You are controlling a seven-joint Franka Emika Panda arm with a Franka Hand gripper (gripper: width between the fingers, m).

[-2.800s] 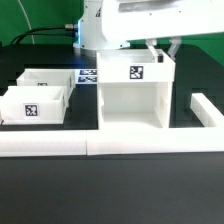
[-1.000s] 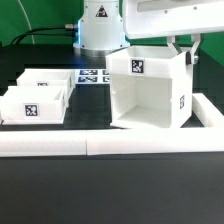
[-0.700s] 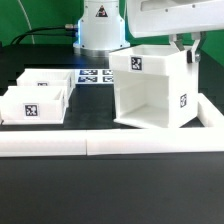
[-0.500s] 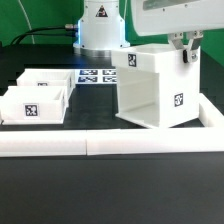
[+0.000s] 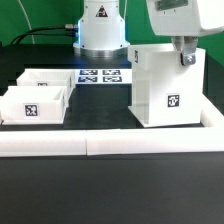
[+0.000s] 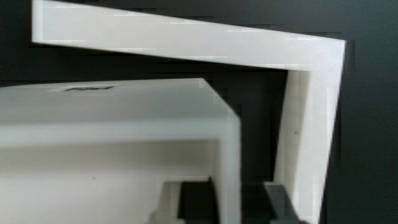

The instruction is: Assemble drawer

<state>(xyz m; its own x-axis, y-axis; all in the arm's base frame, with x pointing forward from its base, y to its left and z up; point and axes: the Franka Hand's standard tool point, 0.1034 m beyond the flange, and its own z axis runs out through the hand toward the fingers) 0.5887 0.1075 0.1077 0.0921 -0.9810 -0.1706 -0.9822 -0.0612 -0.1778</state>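
Swung cabinet shell (image 5: pixel 165 85) round, closed tagged side forward, with gripper (image 5: pixel 185 56) clamped on its wall; left trays (image 5: pixel 38 103) outside.

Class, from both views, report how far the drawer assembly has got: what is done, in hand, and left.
Done: nothing is joined yet. In hand: the hand grips the top edge of the cabinet shell, which stands with a tagged closed side facing the exterior view. Left: the front tray and rear tray sit outside the shell at the exterior view's left, so both remain to be fitted.
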